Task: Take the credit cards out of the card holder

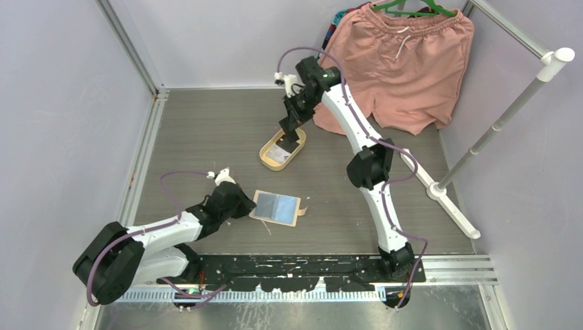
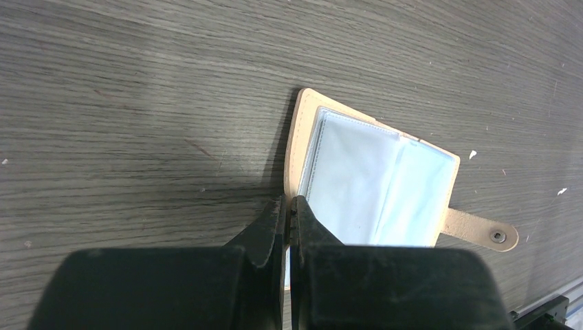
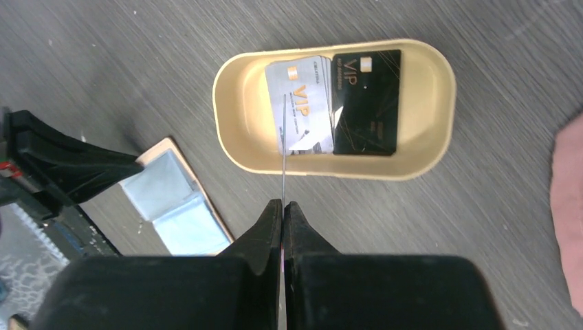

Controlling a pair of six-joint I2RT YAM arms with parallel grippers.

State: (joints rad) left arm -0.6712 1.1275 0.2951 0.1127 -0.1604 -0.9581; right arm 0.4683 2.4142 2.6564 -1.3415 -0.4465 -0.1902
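Note:
The card holder [image 1: 277,207] lies open on the table, a beige-tan cover with pale blue-grey pockets [image 2: 375,182] and a snap tab [image 2: 481,230]. My left gripper [image 2: 289,201] is shut on the holder's left edge, low against the table [image 1: 249,206]. My right gripper [image 3: 283,204] is shut on a thin credit card [image 3: 283,151], seen edge-on and hanging over the cream-yellow tray [image 3: 440,89]. A white credit card [image 3: 300,103] and a black one [image 3: 366,103] lie flat in that tray. From above, the right gripper [image 1: 287,135] sits just over the tray [image 1: 265,157].
Pink shorts [image 1: 399,62] hang at the back right, and their edge shows in the right wrist view [image 3: 567,206]. A white rack pole [image 1: 509,110] slants along the right side down to a foot [image 1: 454,203]. The left arm [image 3: 62,165] lies beside the holder [image 3: 172,199].

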